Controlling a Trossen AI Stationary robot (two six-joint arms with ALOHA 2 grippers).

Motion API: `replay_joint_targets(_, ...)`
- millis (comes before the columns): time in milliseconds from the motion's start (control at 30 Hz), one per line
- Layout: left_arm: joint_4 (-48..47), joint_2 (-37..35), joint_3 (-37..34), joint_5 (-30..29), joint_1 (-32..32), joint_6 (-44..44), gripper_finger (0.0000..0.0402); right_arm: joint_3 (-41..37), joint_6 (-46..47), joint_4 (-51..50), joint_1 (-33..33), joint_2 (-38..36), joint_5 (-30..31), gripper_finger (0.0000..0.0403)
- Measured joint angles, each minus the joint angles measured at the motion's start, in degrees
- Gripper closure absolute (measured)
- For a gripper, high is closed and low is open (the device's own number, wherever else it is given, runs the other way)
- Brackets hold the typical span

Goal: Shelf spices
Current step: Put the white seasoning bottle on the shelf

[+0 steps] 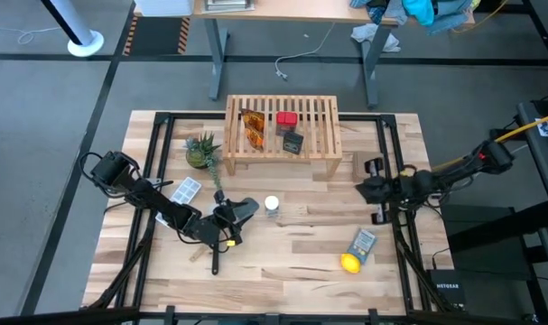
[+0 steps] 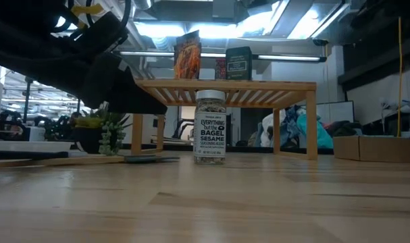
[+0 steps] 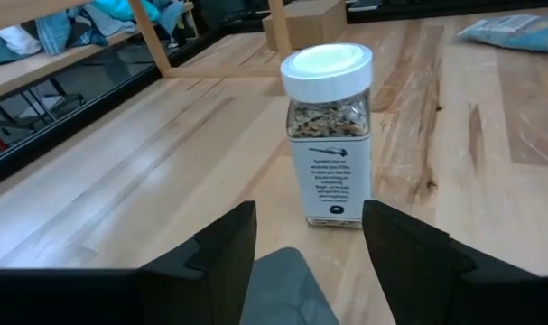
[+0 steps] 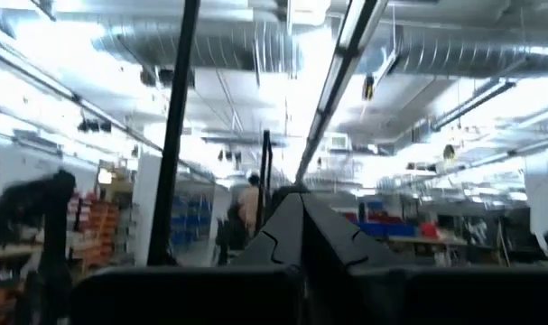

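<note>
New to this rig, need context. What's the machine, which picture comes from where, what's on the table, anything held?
Two dark robot arms work at a plank table. One picture looks straight down, one looks level from the tabletop, two come from the wrists. The left gripper is open, facing the white-capped bottle, which stands upright on the table and is not gripped. The right gripper is moving at the table's right, shut and empty. On the shelf: amber packets, red box, black box. Also on the table: lemon, grey-blue packet, small plant.

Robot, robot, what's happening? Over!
Left gripper open, lined up on bottle. Right gripper shut, moving at table's right. Three spices on shelf. Nothing in the way.
</note>
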Motion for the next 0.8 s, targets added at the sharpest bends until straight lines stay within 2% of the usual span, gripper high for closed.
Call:
replay_joint_targets(400, 0.0, 0.0, 0.0, 0.0, -1.0, -0.1, 0.0204, 0.3, 3.5, -28.2, 0.0, -28.6, -1.9, 0.0395)
replay_joint_targets(567, 0.0, 0.0, 0.0, 0.0, -1.0, -0.1, 0.0204, 5.1, 5.2, -58.4, 0.0, -39.0, -2.0, 0.0395)
replay_joint_targets(667, 0.0, 0.0, 0.0, 0.0, -1.0, -0.2, 0.0204, 6.8, 9.3, -69.0, 0.0, -40.3, -2.4, 0.0395)
replay_joint_targets(800, 0.0, 0.0, 0.1, 0.0, -1.0, -0.4, 0.0204, 7.0, 9.2, -73.2, 0.0, -39.7, -5.4, 0.0395)
